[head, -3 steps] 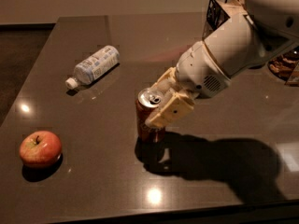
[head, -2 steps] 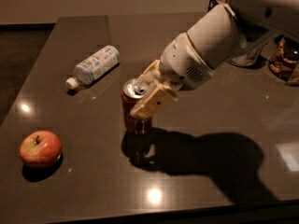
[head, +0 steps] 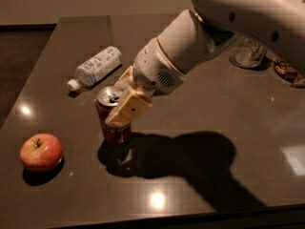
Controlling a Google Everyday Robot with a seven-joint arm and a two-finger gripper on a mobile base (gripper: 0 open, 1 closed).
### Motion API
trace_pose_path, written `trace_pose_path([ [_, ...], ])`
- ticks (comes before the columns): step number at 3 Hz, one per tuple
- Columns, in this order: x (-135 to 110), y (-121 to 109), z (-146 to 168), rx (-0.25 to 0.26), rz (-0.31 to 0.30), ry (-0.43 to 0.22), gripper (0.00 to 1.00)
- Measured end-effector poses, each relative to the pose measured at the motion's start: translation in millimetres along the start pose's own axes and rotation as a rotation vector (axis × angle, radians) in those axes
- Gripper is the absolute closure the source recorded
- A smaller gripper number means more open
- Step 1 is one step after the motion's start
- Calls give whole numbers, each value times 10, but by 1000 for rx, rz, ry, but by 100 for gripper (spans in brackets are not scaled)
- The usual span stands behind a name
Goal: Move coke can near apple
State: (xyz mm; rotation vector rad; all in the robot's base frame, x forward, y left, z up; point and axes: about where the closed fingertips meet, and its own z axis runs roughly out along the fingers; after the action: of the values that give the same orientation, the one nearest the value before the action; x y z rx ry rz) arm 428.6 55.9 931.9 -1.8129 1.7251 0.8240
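Observation:
The coke can [head: 113, 127] is red with a silver pull-tab top and stands upright at the middle left of the dark table [head: 200, 104]. My gripper [head: 123, 101] is shut on the can, its cream fingers [head: 129, 109] clamped on the can's upper part. The can still stands on the table. The red apple [head: 41, 151] with yellow patches and a dark stem sits on the table at the lower left, about a can's height to the left of the can.
A clear plastic water bottle [head: 95, 67] lies on its side behind the can. A glass object [head: 248, 56] and small items [head: 287, 71] sit at the back right. The table's front edge runs along the bottom.
My gripper has slid the coke can to the left, closer to the apple. The apple and bottle have not moved.

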Motion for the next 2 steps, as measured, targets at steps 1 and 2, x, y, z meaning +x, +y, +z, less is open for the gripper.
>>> trace_pose_path([
  [1, -131, 121, 219, -49, -26, 4, 100],
  [2, -262, 190, 370, -82, -59, 16, 81],
])
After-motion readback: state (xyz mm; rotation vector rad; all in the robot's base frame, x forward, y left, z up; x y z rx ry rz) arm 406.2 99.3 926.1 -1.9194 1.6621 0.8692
